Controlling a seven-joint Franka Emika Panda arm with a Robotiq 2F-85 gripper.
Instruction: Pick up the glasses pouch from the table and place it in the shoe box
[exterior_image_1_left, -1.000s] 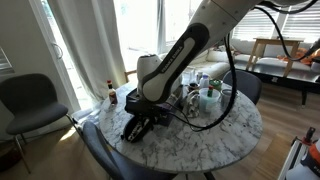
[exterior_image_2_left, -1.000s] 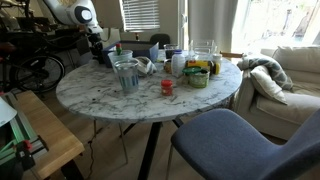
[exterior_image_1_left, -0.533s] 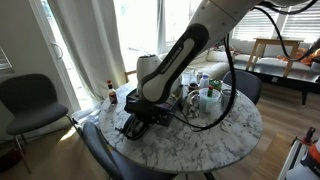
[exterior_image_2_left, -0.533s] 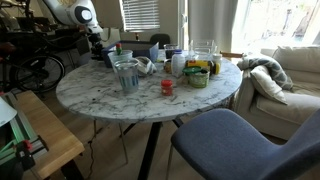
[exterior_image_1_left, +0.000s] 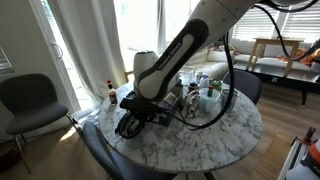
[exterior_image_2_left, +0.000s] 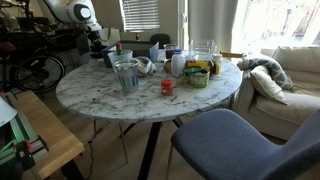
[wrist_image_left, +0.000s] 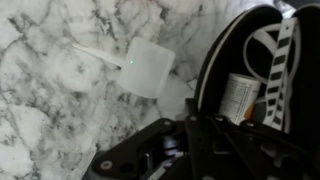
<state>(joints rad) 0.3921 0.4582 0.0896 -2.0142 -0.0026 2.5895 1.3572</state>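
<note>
In the wrist view the glasses pouch (wrist_image_left: 225, 50) lies on the marble table (wrist_image_left: 60, 90). It is a black oblong case with a rounded end, white stripes and a paper tag. My gripper (wrist_image_left: 190, 138) is dark at the bottom of that view, its fingers closed together on the pouch's near edge. In both exterior views the gripper (exterior_image_1_left: 127, 124) (exterior_image_2_left: 99, 50) sits low over the table's edge, and a dark mass under it hides the grip itself. The shoe box is partly hidden behind the arm and the clutter.
A small translucent white square (wrist_image_left: 150, 65) lies just beside the pouch. A dark bottle with a red cap (exterior_image_1_left: 111, 92) stands near the arm. A glass pitcher (exterior_image_2_left: 127, 73), a red-lidded jar (exterior_image_2_left: 167, 87) and a green tub (exterior_image_2_left: 197, 76) crowd the table. Chairs (exterior_image_1_left: 30, 100) (exterior_image_2_left: 240, 140) stand around it.
The gripper has closed, then shifted slightly up and sideways over the table's edge. Nothing else on the table has moved.
</note>
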